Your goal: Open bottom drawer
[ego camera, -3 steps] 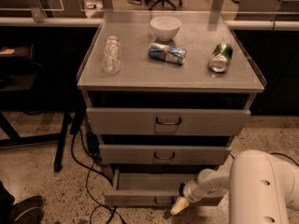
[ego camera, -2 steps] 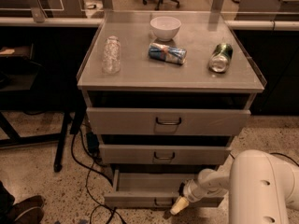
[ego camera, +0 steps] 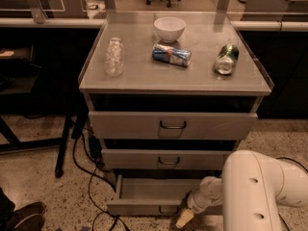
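Claw (ego camera: pixel 185 218) sits low, centre-right of frame, at the front panel of the bottom drawer (ego camera: pixel 139 207); can't tell if it's clenched or released. From the left: drawer is low centre, under the mid drawer (ego camera: pixel 139 159) and top drawer (ego camera: pixel 130 125), already pulled partway out w/ its plain tray showing behind the front; its small wire handle (ego camera: pixel 167 210) is just left of the claw; white arm (ego camera: pixel 260 191) fills lower right. Step in hand, prob.: the pull itself, maybe halfway done. Next move needs a sure hold on the handle, then a straight pull toward the bottom edge of frame, no sideways drag, so the drawer doesn't bind or the claw slip off. Vs 1 s ago: almost nothing; arm sits a touch lower in frame, claw-to-drawer relation about the same, drawer approx. as far out.
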Controlling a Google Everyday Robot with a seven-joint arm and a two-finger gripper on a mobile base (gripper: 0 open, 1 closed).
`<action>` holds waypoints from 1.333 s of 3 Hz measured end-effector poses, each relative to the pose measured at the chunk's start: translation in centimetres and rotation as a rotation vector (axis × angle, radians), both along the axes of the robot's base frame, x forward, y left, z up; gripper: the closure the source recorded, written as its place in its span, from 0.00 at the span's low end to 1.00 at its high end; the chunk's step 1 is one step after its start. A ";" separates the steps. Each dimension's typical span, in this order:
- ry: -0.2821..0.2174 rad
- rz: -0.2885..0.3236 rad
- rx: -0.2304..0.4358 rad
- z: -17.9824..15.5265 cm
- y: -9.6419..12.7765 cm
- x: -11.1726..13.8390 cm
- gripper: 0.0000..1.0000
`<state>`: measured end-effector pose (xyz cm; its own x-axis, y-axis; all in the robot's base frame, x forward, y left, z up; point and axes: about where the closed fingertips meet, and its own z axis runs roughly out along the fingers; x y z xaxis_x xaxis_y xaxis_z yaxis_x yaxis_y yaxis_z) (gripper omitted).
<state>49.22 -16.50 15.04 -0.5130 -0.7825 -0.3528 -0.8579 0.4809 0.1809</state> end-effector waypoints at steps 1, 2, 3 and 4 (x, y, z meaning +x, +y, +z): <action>0.019 0.000 -0.003 0.1 -0.4 -0.9 0.00; 0.039 0.002 0.000 0.2 -0.8 -2.1 0.00; 0.069 0.000 0.074 1.1 -2.8 -6.1 0.00; 0.069 0.000 0.074 1.1 -2.8 -6.1 0.00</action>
